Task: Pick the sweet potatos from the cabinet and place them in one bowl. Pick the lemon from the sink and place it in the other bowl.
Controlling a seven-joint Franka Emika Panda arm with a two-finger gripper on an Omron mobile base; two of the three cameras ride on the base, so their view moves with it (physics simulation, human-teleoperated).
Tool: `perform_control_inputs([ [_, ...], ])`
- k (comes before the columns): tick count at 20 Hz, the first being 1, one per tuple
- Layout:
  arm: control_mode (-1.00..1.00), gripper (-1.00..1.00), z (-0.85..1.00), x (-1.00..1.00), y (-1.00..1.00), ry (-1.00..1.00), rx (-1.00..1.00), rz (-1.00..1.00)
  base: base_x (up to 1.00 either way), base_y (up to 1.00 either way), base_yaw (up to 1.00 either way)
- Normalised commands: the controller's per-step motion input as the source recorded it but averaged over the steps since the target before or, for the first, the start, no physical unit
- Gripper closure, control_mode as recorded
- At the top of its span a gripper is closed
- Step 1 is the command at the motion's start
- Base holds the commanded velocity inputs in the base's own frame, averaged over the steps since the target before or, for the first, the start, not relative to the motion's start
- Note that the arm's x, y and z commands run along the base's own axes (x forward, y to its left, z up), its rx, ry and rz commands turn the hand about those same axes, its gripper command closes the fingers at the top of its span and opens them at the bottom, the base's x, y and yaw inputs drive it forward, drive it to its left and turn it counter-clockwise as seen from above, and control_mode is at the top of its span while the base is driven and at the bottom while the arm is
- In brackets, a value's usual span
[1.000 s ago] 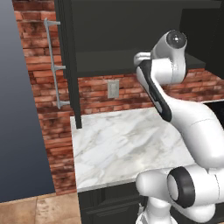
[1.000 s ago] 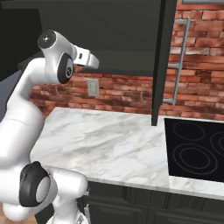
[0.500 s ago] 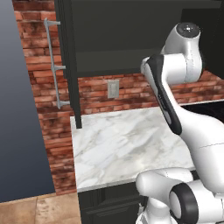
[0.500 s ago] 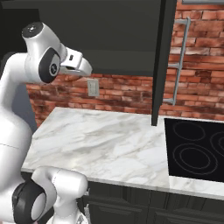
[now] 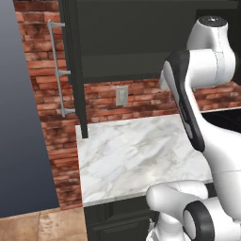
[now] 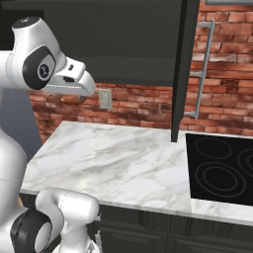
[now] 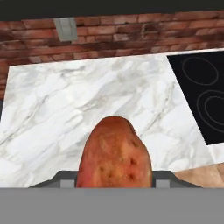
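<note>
One of the sweet potatos [image 7: 114, 153], reddish-brown and oval, sits between the fingertips of my gripper [image 7: 114, 177], which is shut on it above the marble counter. In the right base view the hand [image 6: 71, 80] hangs out in front of the dark cabinet [image 6: 123, 34], below its shelf level. The cabinet [image 5: 127, 42] stands open with its silver bar handle [image 5: 57, 70] on the swung-out door. The bowls, the lemon and the sink are out of view.
White marble counter [image 5: 136, 150] lies below the hand. A black cooktop [image 6: 222, 168] borders it on the right. The open door's edge [image 6: 180, 69] hangs down over the counter's back. An outlet [image 5: 122, 95] sits on the brick wall.
The arm has swung up and back from the cabinet, its upper joint rising. The hand has dropped a little, with the sweet potato still held.
</note>
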Motion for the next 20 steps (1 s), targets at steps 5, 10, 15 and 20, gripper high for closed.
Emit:
perform_control_inputs([
  [5, -1.00, 1.00, -0.34, -0.46, 0.11, 0.08, 0.00, 0.04, 0.00, 0.00, 0.00],
  [10, -1.00, 1.00, -0.37, -0.30, 0.02, 0.00, 0.00, 0.02, 0.00, 0.00, 0.00],
  [15, -1.00, 1.00, -0.21, -0.18, 0.00, 0.01, 0.00, 0.02, 0.00, 0.00, 0.00],
  [20, -1.00, 1.00, -0.09, -0.03, 0.00, 0.00, 0.00, 0.01, 0.00, 0.00, 0.00],
])
